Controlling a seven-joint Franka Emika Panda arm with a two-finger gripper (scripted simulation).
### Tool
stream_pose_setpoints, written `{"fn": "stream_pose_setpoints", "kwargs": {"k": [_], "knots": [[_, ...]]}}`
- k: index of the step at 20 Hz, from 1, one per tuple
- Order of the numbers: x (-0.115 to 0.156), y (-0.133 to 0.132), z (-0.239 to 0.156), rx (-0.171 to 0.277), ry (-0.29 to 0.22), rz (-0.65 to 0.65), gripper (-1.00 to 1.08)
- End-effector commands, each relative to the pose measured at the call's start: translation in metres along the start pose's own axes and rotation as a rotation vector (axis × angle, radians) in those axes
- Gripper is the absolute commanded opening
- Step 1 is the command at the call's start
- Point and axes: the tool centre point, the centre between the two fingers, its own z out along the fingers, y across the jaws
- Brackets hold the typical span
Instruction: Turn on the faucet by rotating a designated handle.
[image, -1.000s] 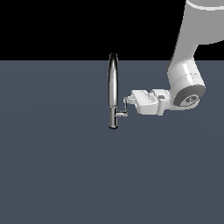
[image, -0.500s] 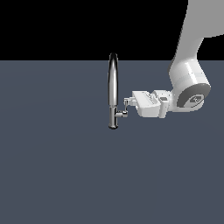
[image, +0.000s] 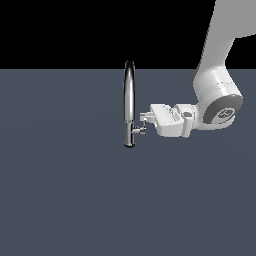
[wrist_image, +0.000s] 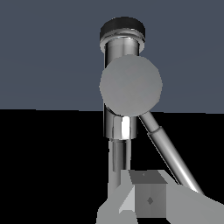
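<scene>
On the exterior view's left half there is only the flat, dark grey-blue floor (image: 60, 190) under a black backdrop. Near the middle stands the faucet (image: 129, 102), a slim chrome column with a high arched spout seen almost edge-on, upright on the floor. Low on its body, on the side toward the exterior view's right, sits the handle (image: 139, 130), a short chrome stub sticking out sideways with a thin tip at its end.

Just beside the handle, further to the exterior view's right, the gripper (image: 145, 120) lies horizontal and points at the faucet. Its fingertips reach the handle's outer end and seem to touch it or sit just above it. Whether the jaws are spread or pinched cannot be told from these pictures. Behind the gripper the white arm (image: 215, 85) rises toward the upper right corner.

In the wrist view the faucet (wrist_image: 120, 48) fills the middle, with the handle's (wrist_image: 131, 85) round end face toward the camera, and one grey finger (wrist_image: 148, 199) close in the foreground.
</scene>
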Motion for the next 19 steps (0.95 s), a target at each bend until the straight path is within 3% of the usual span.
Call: {"fn": "stream_pose_setpoints", "kwargs": {"k": [1, 7, 9, 19], "knots": [[0.008, 0.015, -0.003, -0.001, -0.003, 0.014, -1.00], [0.018, 0.038, -0.006, 0.000, -0.003, 0.015, -1.00], [0.006, 0.026, 0.002, -0.010, -0.006, -0.010, -1.00], [0.065, 0.052, -0.005, 0.000, -0.003, 0.014, -1.00]]}}
